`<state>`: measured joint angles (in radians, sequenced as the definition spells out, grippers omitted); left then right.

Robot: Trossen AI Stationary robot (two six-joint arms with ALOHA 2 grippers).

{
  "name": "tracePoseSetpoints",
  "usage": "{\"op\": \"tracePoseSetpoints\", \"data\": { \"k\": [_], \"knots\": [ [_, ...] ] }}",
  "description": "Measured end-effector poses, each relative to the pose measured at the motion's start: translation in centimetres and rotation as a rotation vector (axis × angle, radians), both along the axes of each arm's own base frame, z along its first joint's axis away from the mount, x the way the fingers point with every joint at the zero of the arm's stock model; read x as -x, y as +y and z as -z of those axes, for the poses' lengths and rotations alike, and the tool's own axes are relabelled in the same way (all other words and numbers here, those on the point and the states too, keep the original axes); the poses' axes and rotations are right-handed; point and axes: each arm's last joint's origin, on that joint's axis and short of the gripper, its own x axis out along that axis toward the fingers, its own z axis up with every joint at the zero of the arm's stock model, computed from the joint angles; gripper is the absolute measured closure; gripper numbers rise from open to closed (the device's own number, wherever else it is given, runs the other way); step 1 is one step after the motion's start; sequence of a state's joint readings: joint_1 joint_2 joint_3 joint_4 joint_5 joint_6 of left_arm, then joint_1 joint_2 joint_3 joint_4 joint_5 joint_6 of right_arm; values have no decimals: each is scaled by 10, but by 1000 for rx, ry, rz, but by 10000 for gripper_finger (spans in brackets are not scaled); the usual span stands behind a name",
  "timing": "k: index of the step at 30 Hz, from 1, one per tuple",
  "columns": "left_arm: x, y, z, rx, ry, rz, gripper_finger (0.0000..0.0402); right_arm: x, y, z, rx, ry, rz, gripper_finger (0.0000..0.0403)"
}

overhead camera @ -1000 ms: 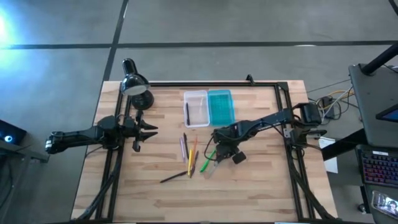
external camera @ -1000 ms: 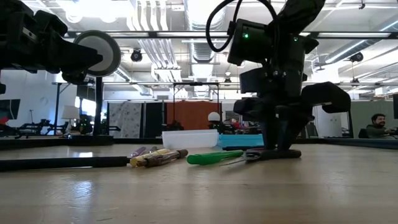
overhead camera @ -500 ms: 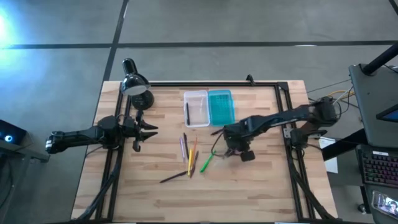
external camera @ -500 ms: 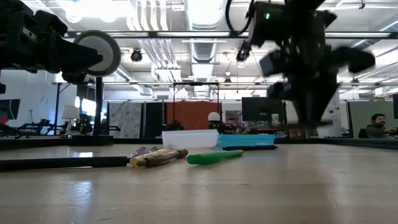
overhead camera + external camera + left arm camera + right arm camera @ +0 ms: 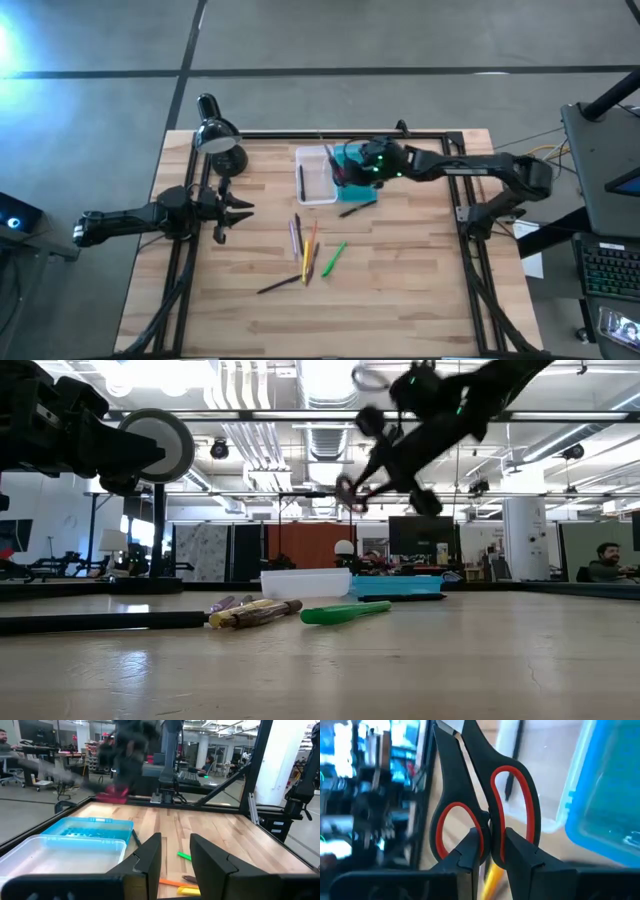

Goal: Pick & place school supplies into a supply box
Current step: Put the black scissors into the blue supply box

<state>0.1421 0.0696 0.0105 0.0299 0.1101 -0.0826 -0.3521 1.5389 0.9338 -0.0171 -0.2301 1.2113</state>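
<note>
My right gripper (image 5: 350,170) is above the supply box, shut on the scissors (image 5: 487,795), whose handles are black with red-lined loops. In the low view it hangs well above the table (image 5: 362,482). The box is a clear tray (image 5: 316,175) with a teal lid (image 5: 356,172) lying open beside it; one dark pen (image 5: 301,180) lies in the tray. Several pens (image 5: 305,248), a green one (image 5: 334,257) and two dark ones (image 5: 278,285) (image 5: 352,209) lie flat on the table. My left gripper (image 5: 243,208) waits open at the table's left side. My right gripper pinches the scissors between its two fingers (image 5: 470,850) where the two handle loops meet (image 5: 489,822). The blades (image 5: 451,727) point on, away from the wrist. The scissors are lifted clear of the table, above the tray and lid.
A black desk lamp (image 5: 216,135) stands at the far left corner. A dark frame rail (image 5: 330,134) runs along the far edge behind the box. Bare wood (image 5: 410,280) lies to the right of the pens. A person sits in the room beyond (image 5: 604,560).
My right gripper has risen from the table beside the green pen with the scissors, swung toward the far edge and turned, and is now above the supply box. The scissors went from lying on the table to lifted clear.
</note>
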Motion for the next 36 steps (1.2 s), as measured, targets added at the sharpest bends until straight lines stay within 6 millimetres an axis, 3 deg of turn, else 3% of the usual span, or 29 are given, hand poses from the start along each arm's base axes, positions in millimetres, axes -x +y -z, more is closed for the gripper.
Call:
{"op": "tracePoseSetpoints", "data": {
  "k": [5, 9, 14, 25, 30, 36],
  "knots": [
    [0, 0, 0, 0, 0, 0, 314, -37, -6, 28, -92, -73, 48, 347],
    [0, 0, 0, 0, 0, 0, 314, -55, -4, 47, -112, -9, 120, 347],
    [0, 0, 0, 0, 0, 0, 314, -58, -2, 51, -100, 103, 195, 340],
    [0, 0, 0, 0, 0, 0, 314, -56, 1, 74, -95, 217, 63, 327],
    [0, 0, 0, 0, 0, 0, 314, -61, -1, 74, -36, 210, 0, 322],
    [0, 0, 0, 0, 0, 0, 314, -62, -1, 63, 46, 300, -101, 281]
  ]
}}
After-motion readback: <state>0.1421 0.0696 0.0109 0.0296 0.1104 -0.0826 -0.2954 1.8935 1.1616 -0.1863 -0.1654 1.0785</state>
